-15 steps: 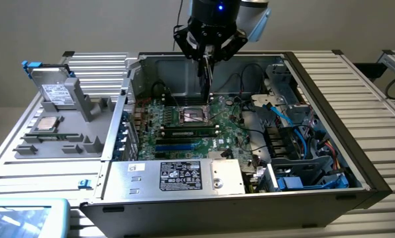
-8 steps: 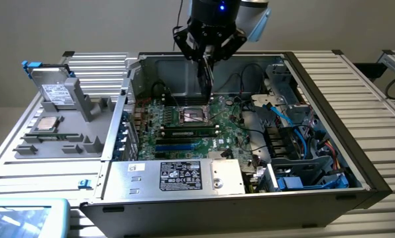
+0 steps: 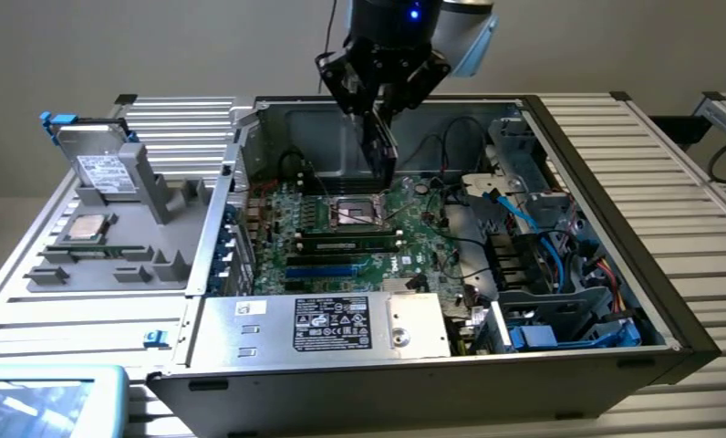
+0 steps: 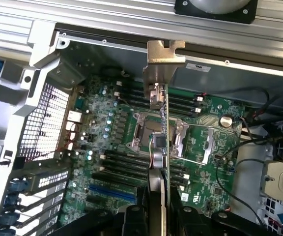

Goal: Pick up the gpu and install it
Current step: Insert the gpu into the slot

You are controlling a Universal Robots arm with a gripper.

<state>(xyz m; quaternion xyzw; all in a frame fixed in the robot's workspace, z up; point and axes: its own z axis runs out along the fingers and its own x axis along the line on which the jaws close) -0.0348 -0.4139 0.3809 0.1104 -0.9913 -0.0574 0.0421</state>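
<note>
A table [image 3: 661,137] of ribbed metal slats carries everything. An open computer case [image 3: 399,388] lies on its side across the middle, open face up. Just beside the case, toward the exterior view's left, a grey holder [image 3: 174,260] sits on the slats. A blue-rimmed panel [image 3: 46,401] rests at that side's near corner.

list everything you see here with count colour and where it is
case: 1, black and grey, open
motherboard: 1, green, inside the case
power supply: 1, silver, at case front
cables: several, blue, case side at exterior view's right
tray: 1, grey, beside case at exterior view's left
hard drive: 1, silver, upright in tray
cpu: 1, silver, on tray
memory stick: 1, green-black, on tray
gpu: 1, dark with silver bracket, held above motherboard
tool: 1, black, shut on gpu
</note>
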